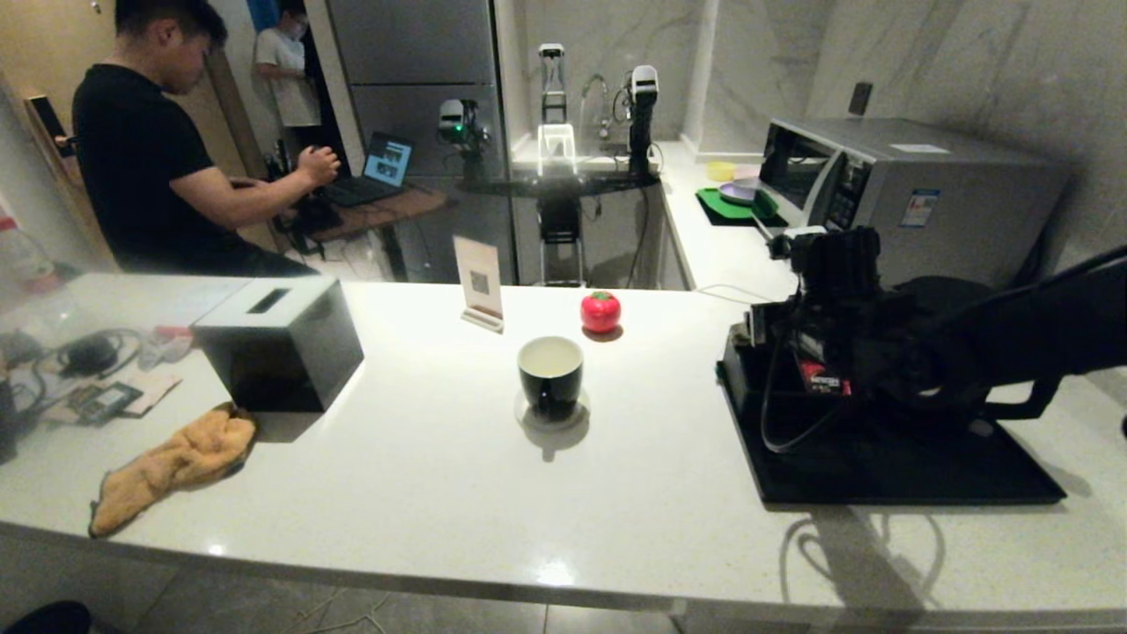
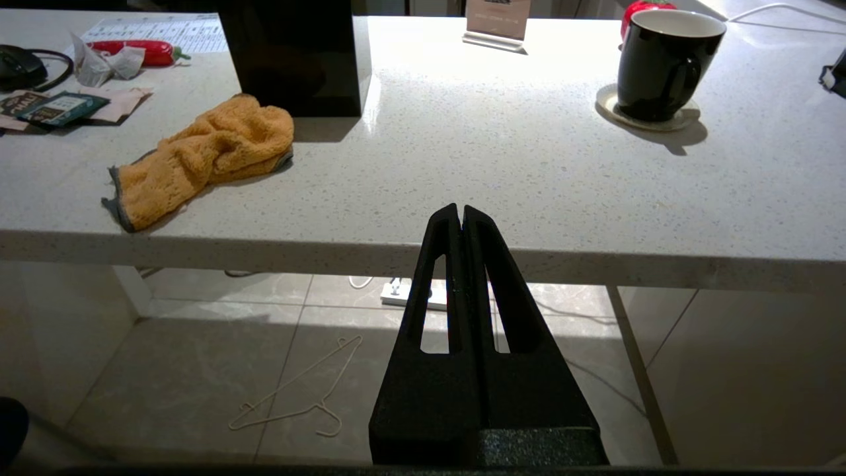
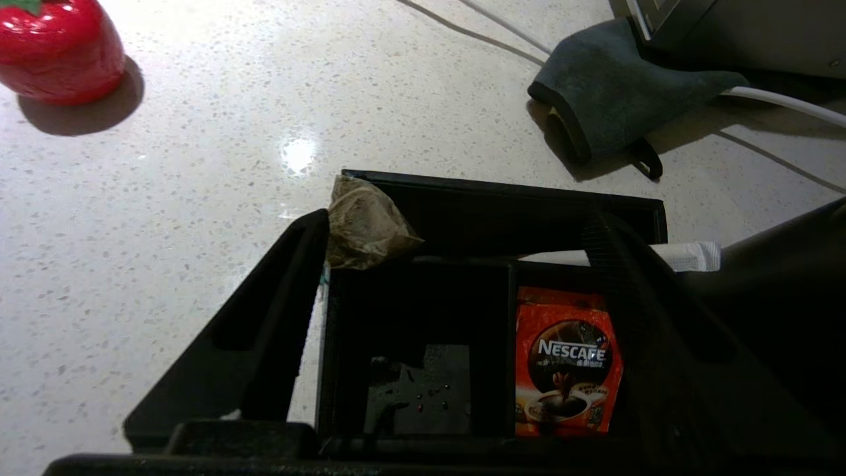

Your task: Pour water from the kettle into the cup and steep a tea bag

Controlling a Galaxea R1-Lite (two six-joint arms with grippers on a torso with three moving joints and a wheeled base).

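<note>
The cup [image 1: 550, 375], glossy black outside and white inside, sits on a pale coaster [image 1: 552, 414] at the middle of the white counter [image 1: 440, 493], about twelve o'clock from where we stand. Nearest us, our left gripper [image 2: 461, 215] is held higher than the counter top with its fingers pressed together, holding nothing. At ten o'clock an orange cloth [image 1: 172, 465] lies crumpled, and beyond it stands a black box [image 1: 280, 343].

At two o'clock our right gripper [image 3: 456, 241] hovers over the black compartment box [image 3: 502, 198] on a black tray [image 1: 898, 467], its fingers spread wide apart. A tea bag [image 3: 363, 225] rests against one finger, at the box's rim; whether it lies loose we cannot tell. A Nescafé sachet [image 3: 568, 360] sits in the next compartment.

Farther back, a red tomato-shaped thing [image 1: 600, 312] stands at one o'clock from the cup, a card stand [image 1: 480, 283] at eleven.
</note>
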